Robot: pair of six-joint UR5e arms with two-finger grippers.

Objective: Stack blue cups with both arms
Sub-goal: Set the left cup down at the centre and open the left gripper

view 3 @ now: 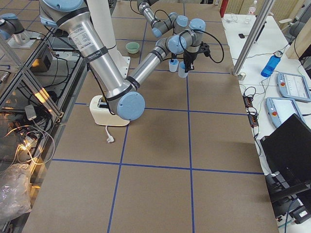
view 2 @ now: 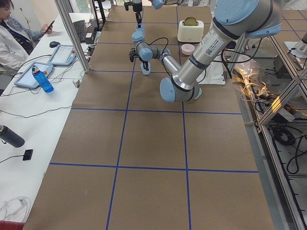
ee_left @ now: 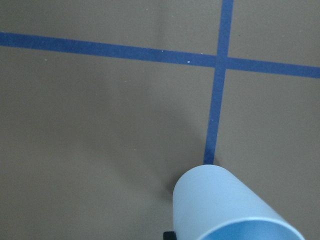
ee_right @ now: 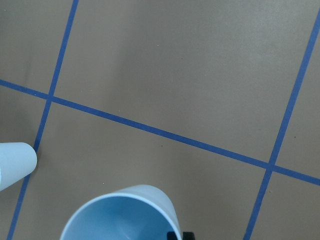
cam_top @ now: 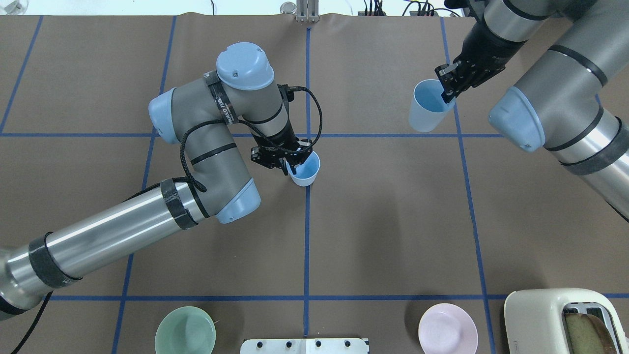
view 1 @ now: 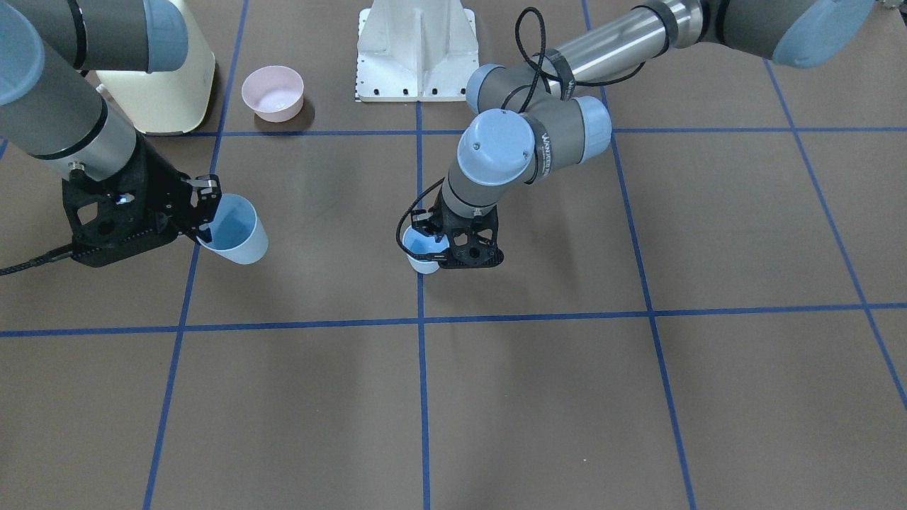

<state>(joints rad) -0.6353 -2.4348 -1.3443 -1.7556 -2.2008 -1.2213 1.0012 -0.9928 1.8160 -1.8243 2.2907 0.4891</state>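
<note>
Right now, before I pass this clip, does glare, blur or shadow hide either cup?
Front-facing view: sharp, soft shadows on the table, tilted cup and middle cup clear. Left wrist view: middle cup cropped by the bottom edge, slightly soft. Left side view: glare on the cables beside the table, cups tiny.

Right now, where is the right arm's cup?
The cup is upper right in the overhead view, rim pinched by the right gripper, beside a tape line.
</note>
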